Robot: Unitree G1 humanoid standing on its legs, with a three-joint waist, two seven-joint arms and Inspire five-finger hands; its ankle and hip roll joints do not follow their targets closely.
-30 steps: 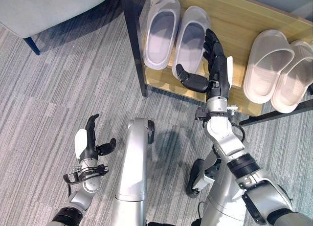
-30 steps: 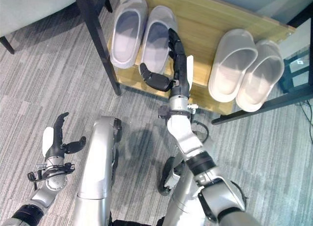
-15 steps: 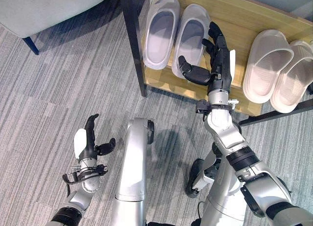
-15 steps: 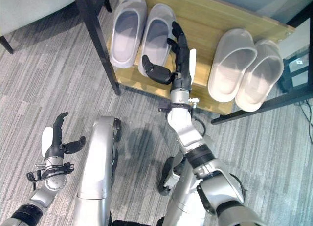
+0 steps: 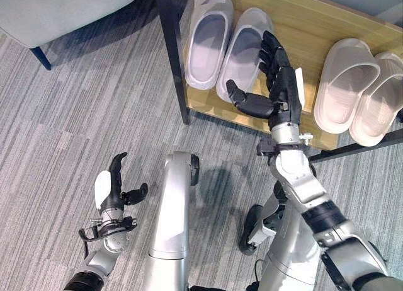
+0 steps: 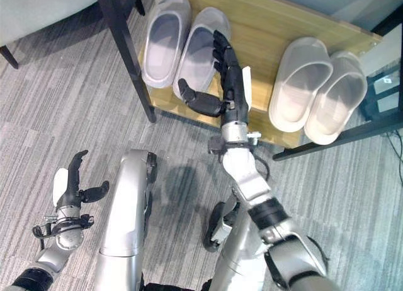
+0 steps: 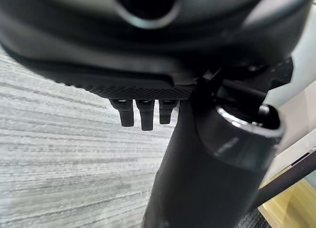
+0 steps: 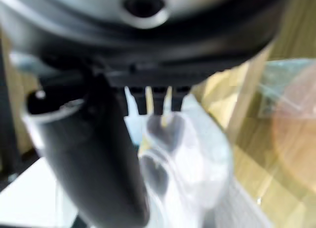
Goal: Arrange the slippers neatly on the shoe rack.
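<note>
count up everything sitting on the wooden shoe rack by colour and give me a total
Pale lilac-grey rubber slippers: 2
Cream-white rubber slippers: 2
Total: 4, all on the light wooden shoe rack with the dark frame.

slippers: 4 (image 5: 207, 42) | shoe rack: 1 (image 5: 302, 26) | hands: 2 (image 5: 277, 89)

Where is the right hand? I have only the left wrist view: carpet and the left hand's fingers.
Observer: The right hand is up at the shoe rack, open, with its fingers along one slipper and its thumb by the slipper's heel.
Operator: How many slippers are on the rack?
Observer: Four. That slipper sits beside its partner, and a second pair lies further right.
Operator: Is the left hand holding anything?
Observer: No. The left hand hangs open over the carpet.
</note>
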